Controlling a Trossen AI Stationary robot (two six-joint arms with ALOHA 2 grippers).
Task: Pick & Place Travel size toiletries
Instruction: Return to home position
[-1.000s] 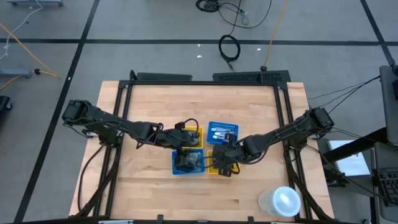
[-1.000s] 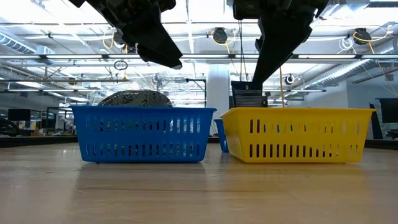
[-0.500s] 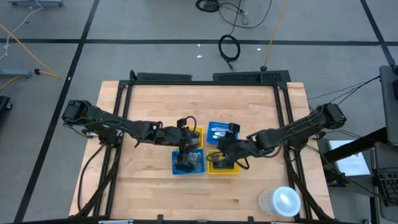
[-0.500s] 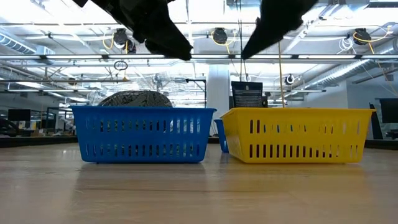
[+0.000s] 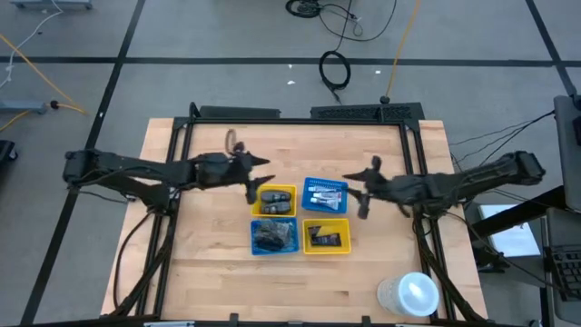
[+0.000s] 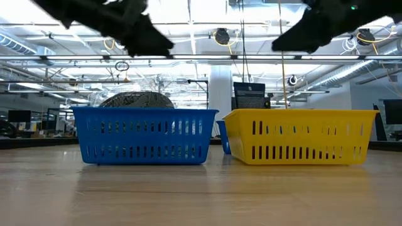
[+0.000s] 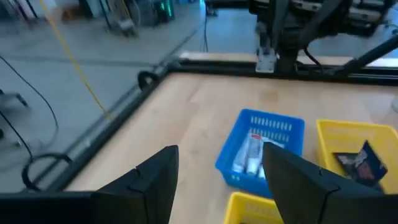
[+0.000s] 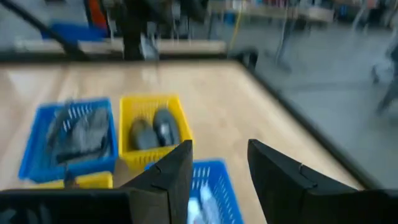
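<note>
The travel size toiletries [image 5: 320,193] lie in the blue bin [image 5: 346,187], just below and right of frame centre. Left gripper [image 5: 257,178] and right gripper [image 5: 361,188] hover either side, fingers spread, empty — a low swing home could clip that bin's rim.

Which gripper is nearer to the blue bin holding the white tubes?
Right. The right gripper hovers just beside the blue bin; the left gripper is beyond the neighbouring yellow bin.

Grey floor [image 5: 227,36], coiled black cable [image 5: 334,69], bright industrial ceiling [image 6: 201,37].
</note>
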